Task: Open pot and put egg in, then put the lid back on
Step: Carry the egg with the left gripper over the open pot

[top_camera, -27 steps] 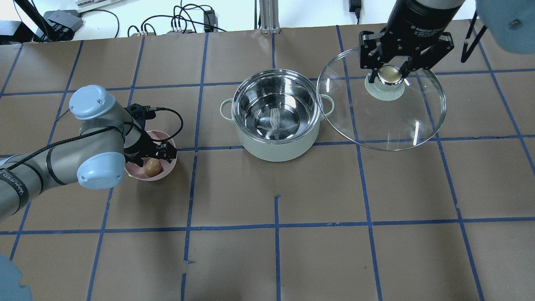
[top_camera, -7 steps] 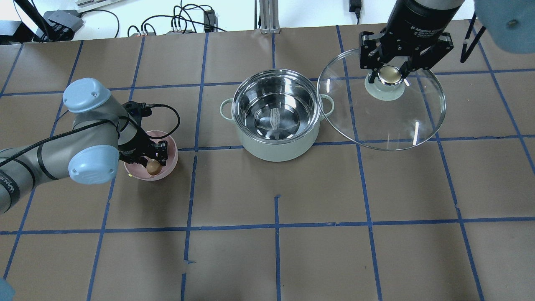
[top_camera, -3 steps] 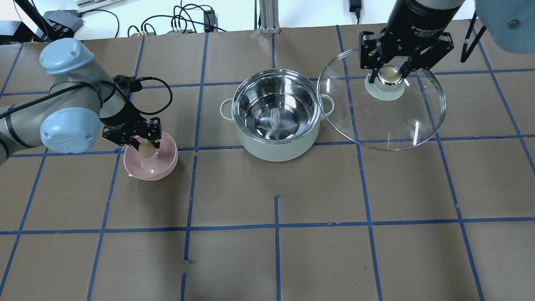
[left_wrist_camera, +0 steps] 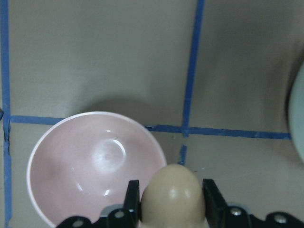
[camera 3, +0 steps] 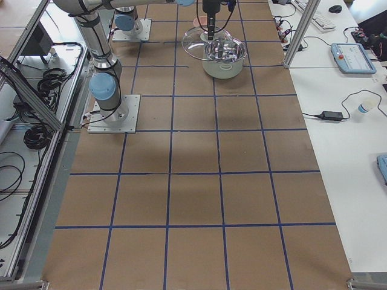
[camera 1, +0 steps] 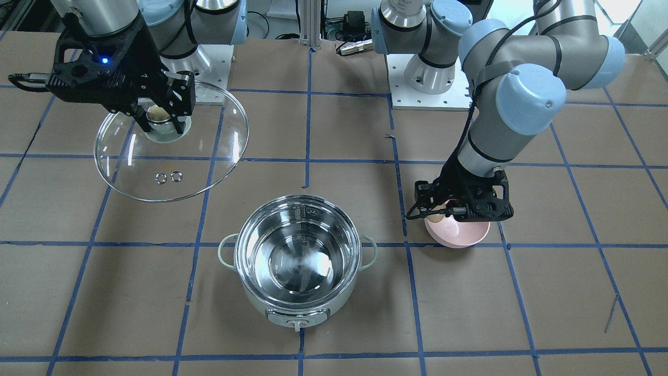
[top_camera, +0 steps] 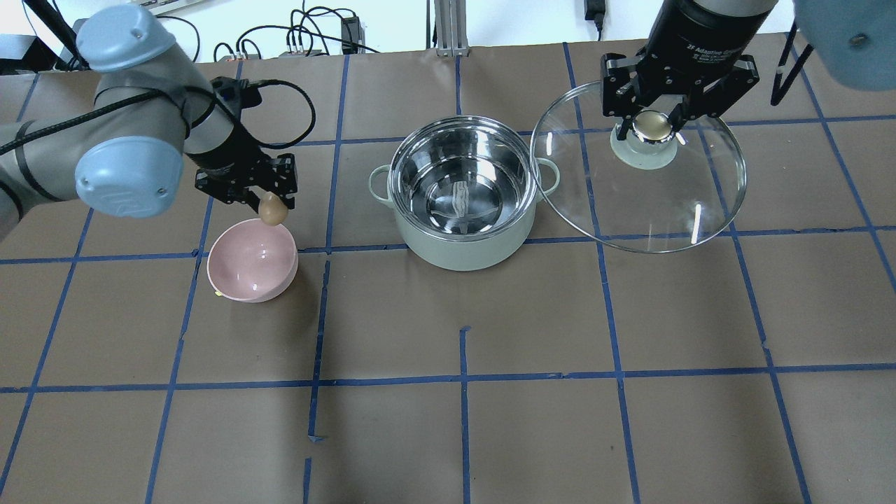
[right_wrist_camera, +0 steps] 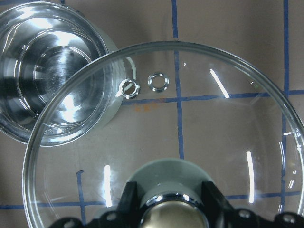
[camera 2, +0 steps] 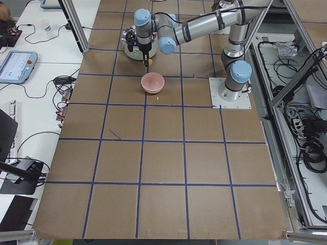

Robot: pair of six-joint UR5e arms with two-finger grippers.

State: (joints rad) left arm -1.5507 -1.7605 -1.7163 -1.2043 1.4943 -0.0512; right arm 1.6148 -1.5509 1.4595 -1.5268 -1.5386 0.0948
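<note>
Right now the left arm reaches in bent at the elbow, wrist pointing straight down. The left gripper point(top_camera: 271, 204) is clamped on the egg point(top_camera: 273, 211), which hangs in the air over the rim of the pink bowl point(top_camera: 248, 269), well apart from the pot point(top_camera: 462, 248). The pot stands uncovered on the table. The right arm comes down from above, and the right gripper point(top_camera: 655, 124) pinches the knob of the lid point(top_camera: 651, 210), holding it just beside the pot.
</note>
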